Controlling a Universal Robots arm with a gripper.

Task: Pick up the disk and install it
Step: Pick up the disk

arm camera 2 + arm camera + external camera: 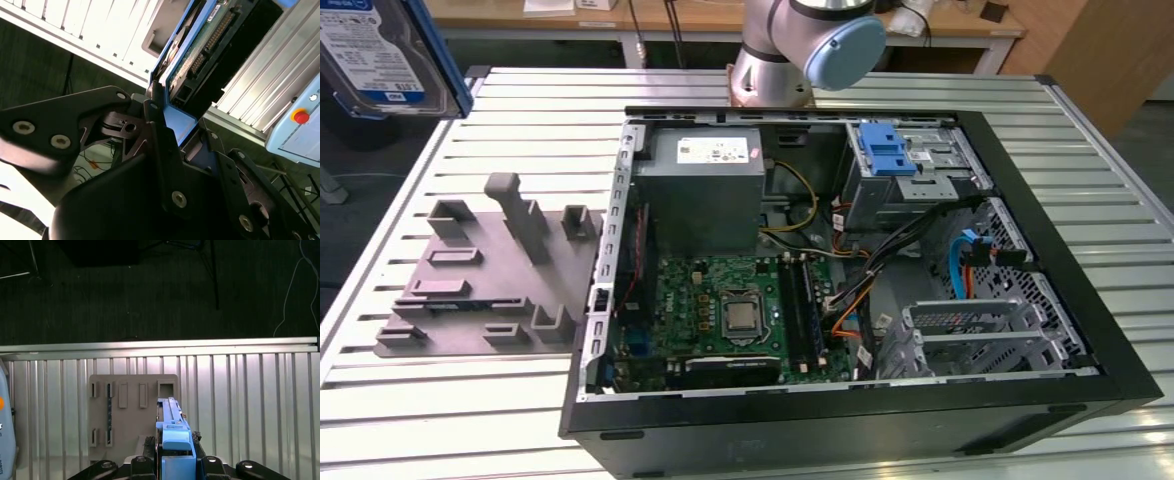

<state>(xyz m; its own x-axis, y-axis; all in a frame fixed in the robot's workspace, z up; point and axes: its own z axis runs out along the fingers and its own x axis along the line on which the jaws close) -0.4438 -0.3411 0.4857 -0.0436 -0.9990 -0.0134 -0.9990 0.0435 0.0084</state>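
Silver-grey metal, blue plastic rails, blue-and-white label: disk [380,55], held in the air, well clear of the slatted table [440,400]; edge-on in the first wrist view [171,415], circuit-board side and connector row in the second wrist view [200,50].

Gripper [177,122]: black, closed down to the disk's thickness, fingers [162,145] pressed against the blue rails from either side; nothing else in its hold.

Directly beneath the gripper: grey fixture plate [130,425] with raised holders and slots, none occupied by a drive.

Off to one side of the gripper, well apart: open computer case [1110,335]; drive bay with blue latch [887,150] in its far corner, near the arm's base [807,45].

Progress, by judgement: pick-up done; disk far from the case; installation not yet done, no disk seated in the bay.

Hidden or unclear: disk cut by the frame edge in the exterior view, part of the label face on show; fingertips masked by the rail in the first wrist view; interior of the bay dark, free slot hard to confirm; pale box with a red button [301,116] near the gripper, purpose not clear.
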